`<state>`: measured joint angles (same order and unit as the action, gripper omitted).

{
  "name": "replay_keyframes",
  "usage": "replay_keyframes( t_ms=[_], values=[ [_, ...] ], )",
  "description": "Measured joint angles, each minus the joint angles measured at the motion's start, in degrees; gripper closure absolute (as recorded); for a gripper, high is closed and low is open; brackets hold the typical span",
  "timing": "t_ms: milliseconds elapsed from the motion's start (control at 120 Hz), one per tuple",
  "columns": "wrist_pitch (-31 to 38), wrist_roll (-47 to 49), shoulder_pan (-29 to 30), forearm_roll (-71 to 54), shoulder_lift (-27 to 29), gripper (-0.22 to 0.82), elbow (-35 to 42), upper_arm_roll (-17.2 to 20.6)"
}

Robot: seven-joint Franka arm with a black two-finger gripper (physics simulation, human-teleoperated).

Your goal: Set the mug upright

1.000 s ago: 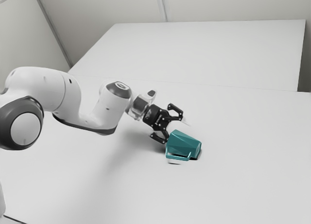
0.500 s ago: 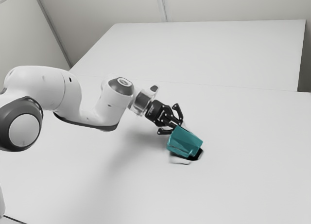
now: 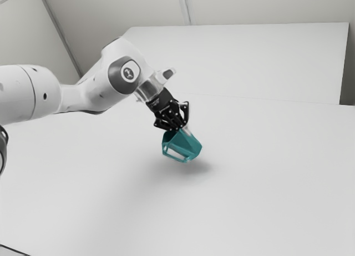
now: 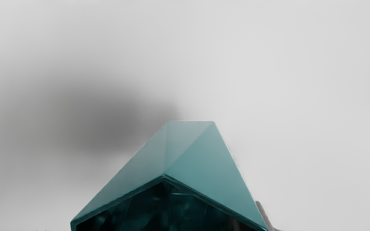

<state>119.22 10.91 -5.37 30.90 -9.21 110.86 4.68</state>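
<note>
The gripper (image 3: 177, 126) is at the mouth of the teal mug (image 3: 186, 145), shut on its wall, and holds it in the air above the table. Tilted, the mug has its mouth toward the hand and its base pointing down toward the exterior view's right. Its handle (image 3: 176, 155) is on the lower side. In the wrist view, the faceted mug (image 4: 201, 154) shows its outer wall and dark inside; the gripper (image 4: 250, 221) has one fingertip outside the wall and a dim shape, seemingly the other, inside.
The white table (image 3: 266, 172) spreads beneath the mug, with a soft shadow under it. Behind stands a large white panel or surface (image 3: 238, 56), with pale walls beyond.
The hand has closed on the mug's rim and lifted it off the table, moving it up and toward the exterior view's left. The mug's base has tipped further downward.
</note>
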Motion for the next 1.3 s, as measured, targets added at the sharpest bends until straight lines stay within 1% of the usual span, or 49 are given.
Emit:
replay_keyframes(
  t_ms=[167, 275, 417, 583, 883, 1300],
  values=[
    [0.25, 2.92, 0.54, -15.33, 4.5, 0.78, 2.75, -0.58],
    [1.07, 4.39, 0.83, -23.03, 7.4, 0.78, 6.27, -0.78],
    [3.16, 5.89, 1.28, -29.41, 10.61, 0.78, 10.93, -0.81],
    [4.9, 7.26, 1.68, -32.48, 12.59, 0.78, 14.83, -0.81],
    [6.07, 9.15, 1.86, -33.5, 12.92, 0.78, 18.23, -0.81],
    [6.72, 11.3, 1.84, -33.56, 9.04, 0.79, 19.05, -0.78]
  ],
)
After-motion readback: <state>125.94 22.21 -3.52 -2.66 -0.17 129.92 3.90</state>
